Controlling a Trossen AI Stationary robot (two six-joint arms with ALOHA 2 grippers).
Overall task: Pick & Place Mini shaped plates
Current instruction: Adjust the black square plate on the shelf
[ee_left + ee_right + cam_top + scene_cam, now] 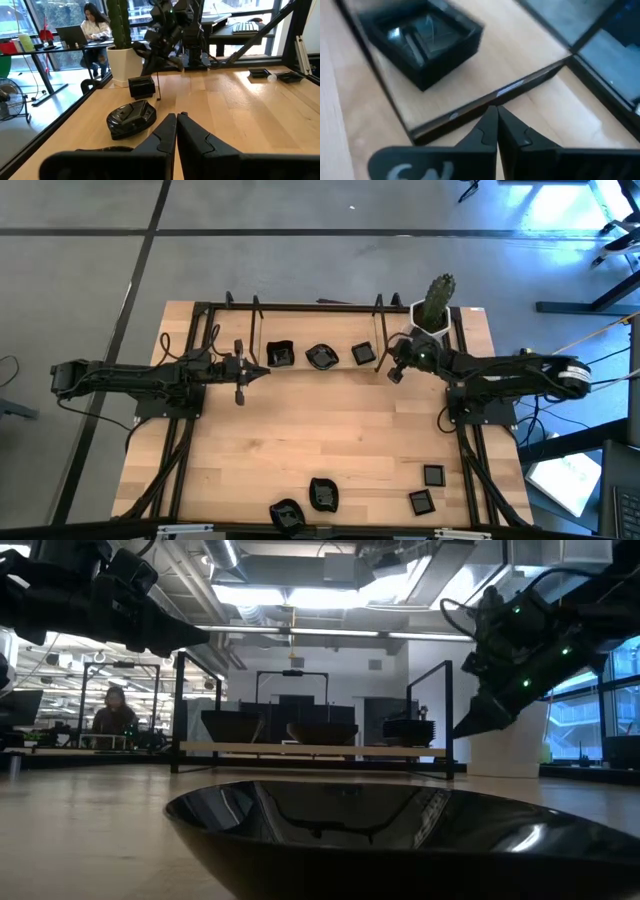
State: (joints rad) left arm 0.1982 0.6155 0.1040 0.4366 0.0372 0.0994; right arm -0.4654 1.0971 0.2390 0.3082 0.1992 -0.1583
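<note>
Plates lie in two groups on the wooden table [330,430]: three black stacks along the far rail, a wavy stack [280,355], a leaf-shaped stack [321,358] and a square stack [363,354], and four single dishes [324,493] near the front edge. Left gripper [262,371] hovers just beside the wavy stack, jaws closed and empty. Right gripper [392,374] hangs beside the square stack, jaws shut on nothing, near the cactus pot [431,315].

The high view looks straight down on the whole wooden table [330,440] and both arms. The low view sits at tabletop height, close behind a black plate [400,830], facing the far rack. Both wrist views look forward along closed fingers; the left shares the cactus pot [125,65] with the high view
</note>
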